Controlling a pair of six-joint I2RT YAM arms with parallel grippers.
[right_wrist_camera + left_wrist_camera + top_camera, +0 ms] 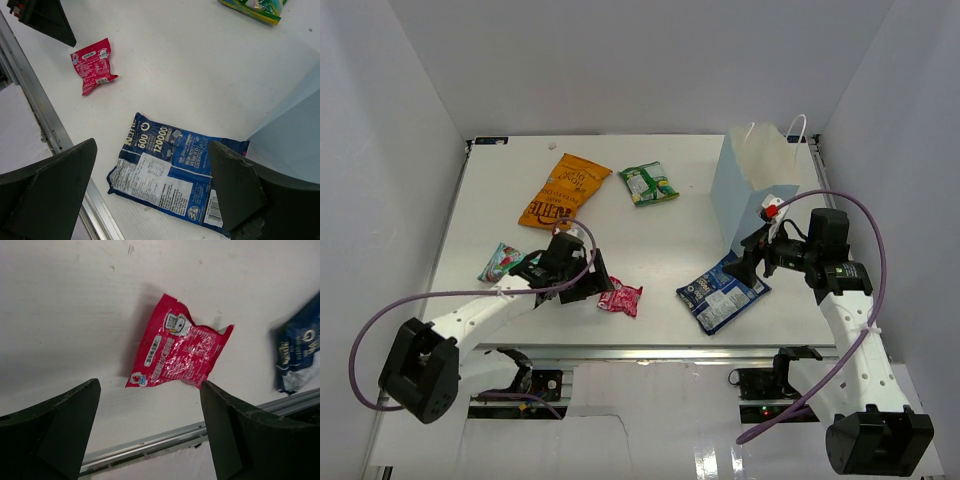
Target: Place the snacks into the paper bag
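Count so far: five snack packets out on the white desk (665,240), plus one paper bag (752,195). The bag's a tall light-blue rectangle of smooth matte paper with thin white cord handles (802,125), standing upright at the far right.

The snacks are all flat, crinkly foil:
- a long orange chip bag (565,190) and a green packet (649,184) toward the back
- a small teal packet (501,262) on the left
- a small shiny red packet (175,352) near the front edge
- a blue-and-white packet (172,175) lying label-up right at the foot of the bag

Left claw (149,385) is spread wide and empty, just short of the red packet. Right claw (150,145) is wide too, holding nothing, hovering over the blue-and-white packet.
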